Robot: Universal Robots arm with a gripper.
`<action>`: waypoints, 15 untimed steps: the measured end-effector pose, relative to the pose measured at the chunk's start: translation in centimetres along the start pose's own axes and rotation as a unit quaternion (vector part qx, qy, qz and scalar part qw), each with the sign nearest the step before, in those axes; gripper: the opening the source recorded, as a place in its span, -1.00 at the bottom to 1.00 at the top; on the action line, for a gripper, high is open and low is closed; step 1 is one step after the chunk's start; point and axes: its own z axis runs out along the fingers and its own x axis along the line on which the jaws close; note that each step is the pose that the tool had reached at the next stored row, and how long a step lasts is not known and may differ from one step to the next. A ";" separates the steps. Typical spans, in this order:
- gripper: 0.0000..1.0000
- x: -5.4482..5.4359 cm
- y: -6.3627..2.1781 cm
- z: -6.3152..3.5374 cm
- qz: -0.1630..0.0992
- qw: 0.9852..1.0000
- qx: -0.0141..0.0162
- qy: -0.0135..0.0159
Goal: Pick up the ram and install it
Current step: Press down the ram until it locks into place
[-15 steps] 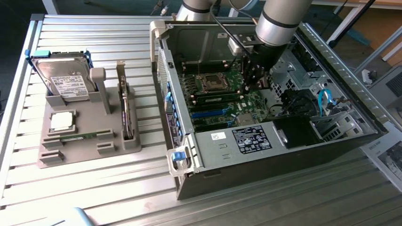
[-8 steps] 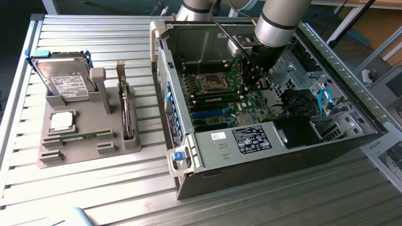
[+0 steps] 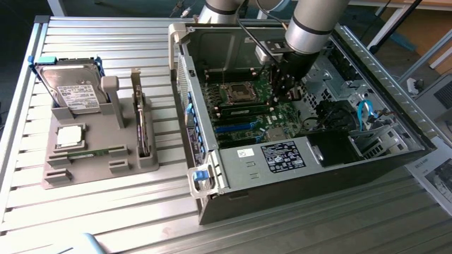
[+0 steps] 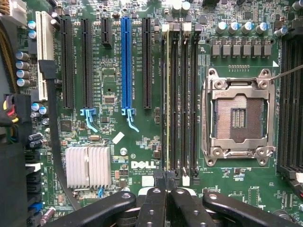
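One ram [image 4: 166, 99] seated in mobo slot, wrist view, fingers [image 4: 156, 198] closed above.

Even, cool daylight falls across the slatted table [image 3: 106, 211], brightest at the exterior view's left, with soft shadows beside the grey holder [image 3: 92, 164]. The open computer case [image 3: 367, 159] stays dim inside. In the wrist view the motherboard [image 4: 113, 75] is evenly lit and sharp, while the near gripper [image 4: 163, 196] looks dark and slightly blurred
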 end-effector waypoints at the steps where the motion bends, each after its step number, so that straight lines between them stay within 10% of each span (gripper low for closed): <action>1: -0.79 -0.2 -0.05 0.05 0.000 1.000 0.000 0.000; 15: -0.79 -0.5 -0.17 0.77 0.000 1.000 0.000 0.000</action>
